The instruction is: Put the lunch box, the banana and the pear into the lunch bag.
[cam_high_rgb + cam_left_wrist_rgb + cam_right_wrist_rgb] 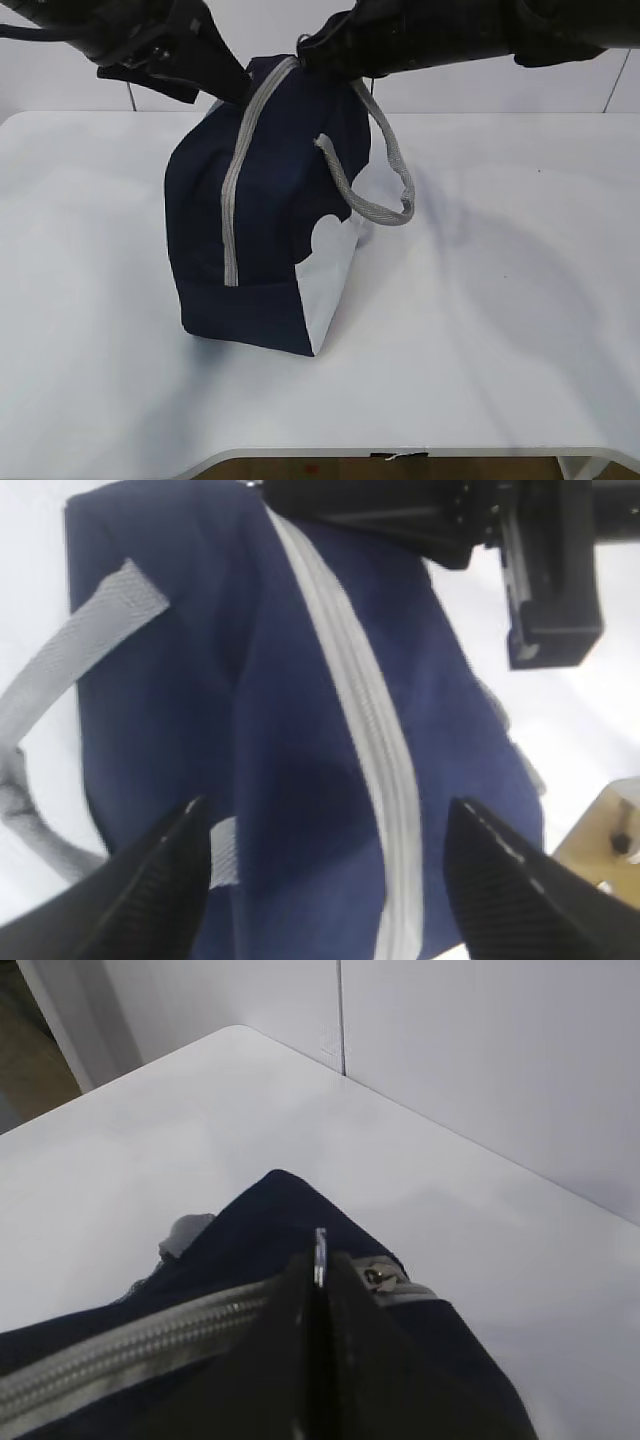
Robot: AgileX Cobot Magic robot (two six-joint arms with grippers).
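Note:
The navy-blue lunch bag (270,230) stands upright in the middle of the table, and its grey zipper (240,170) looks closed along its length. My left gripper (328,810) hangs open at the bag's top left, its fingers either side of the fabric (300,730) and zipper (370,730) without gripping them. At the top end of the bag, my right gripper (320,1260) is shut on the metal ring pull (320,1243). Its black body (450,520) also shows in the left wrist view. The lunch box, the banana and the pear are out of view.
Grey rope handles (385,190) hang off the bag's right side. The white table (500,330) stretches around the bag, and its front edge (400,452) is near the camera. A white wall (480,1050) stands behind the table.

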